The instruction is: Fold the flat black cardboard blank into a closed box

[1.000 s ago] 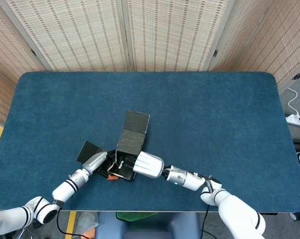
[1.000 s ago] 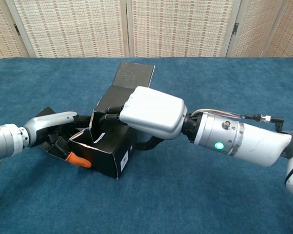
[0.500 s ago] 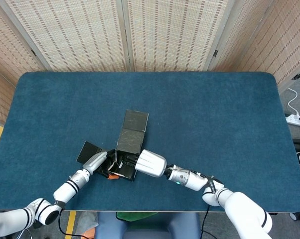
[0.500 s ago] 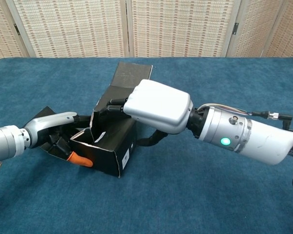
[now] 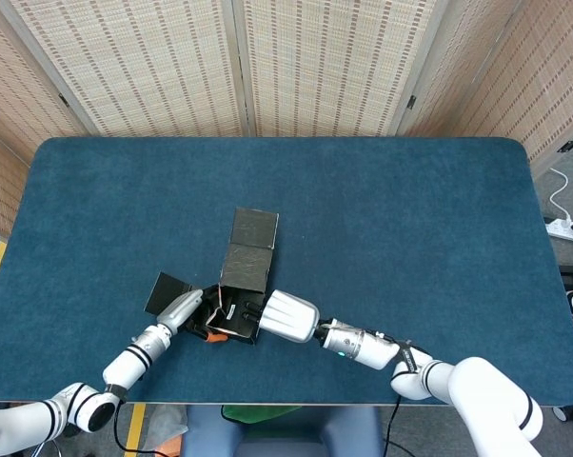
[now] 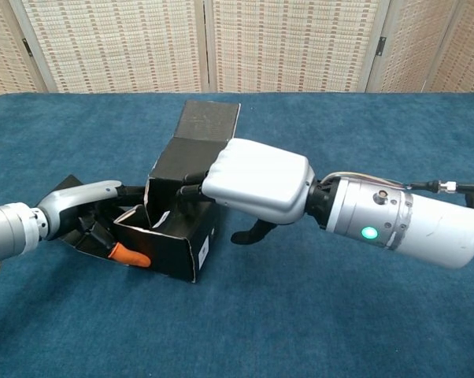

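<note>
In the head view, a half-formed black cardboard box (image 5: 231, 307) is seen on the blue felt-covered table (image 5: 391, 219), near its front edge and left of centre. Its long lid flap (image 5: 253, 228) is laid out flat away from the robot, so the box is judged not yet closed. The left hand (image 5: 184, 307) is placed against the box's left side, over a side flap (image 5: 167, 289) that lies spread on the table. The right hand (image 5: 288, 315) is set against the box's right side. By this placing the box appears to be braced between the two hands while its walls are set up.

In the chest view, the box (image 6: 174, 236) is shown with its top open and its walls standing. The fingers of the left hand (image 6: 95, 211) are curled around the box's left wall, one orange-tipped finger (image 6: 129, 256) lying against the front panel, so this wall is held. The right hand (image 6: 253, 185) is pressed to the box from the right, its dark fingers (image 6: 191, 183) reaching over the right rim into the opening; whether the wall is actually pinched cannot be told, as the white back of the hand hides the grip.
</note>
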